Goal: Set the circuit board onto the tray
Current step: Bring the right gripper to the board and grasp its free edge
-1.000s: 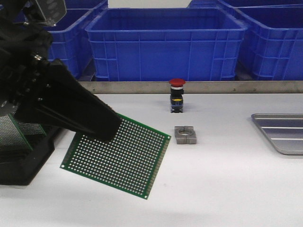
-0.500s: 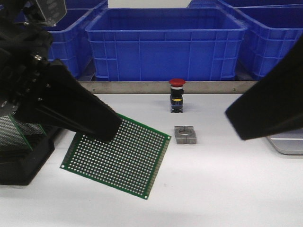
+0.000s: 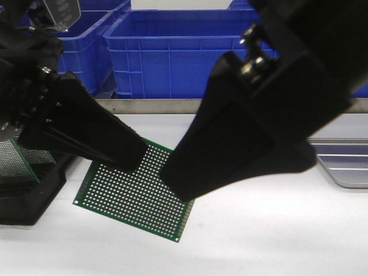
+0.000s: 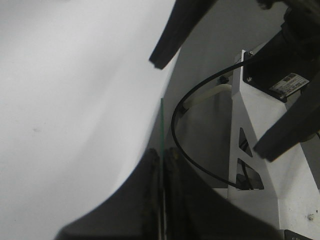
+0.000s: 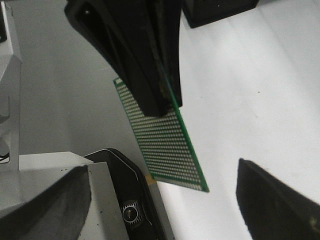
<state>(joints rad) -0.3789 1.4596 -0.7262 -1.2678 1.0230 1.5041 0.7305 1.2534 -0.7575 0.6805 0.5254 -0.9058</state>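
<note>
Above the tabletop's near edge my left claw (image 3: 135,158) pinches the thin, stiff, light board (image 3: 138,192) by one edge; my right claw (image 5: 165,192) gapes for the free edge.

A white table (image 3: 276,230) fills the near part of the scene, smooth and evenly lit, with soft shadows lying on it at the near left. Along its far edge runs a grey metal strip (image 3: 155,106) from left to right. Behind the strip stand blue plastic bins (image 3: 172,52) side by side, one in the middle and others partly seen at the far left and far right. At the near left, a black slotted rack (image 3: 29,195) sits on the table, cut off by the edge of view.
</note>
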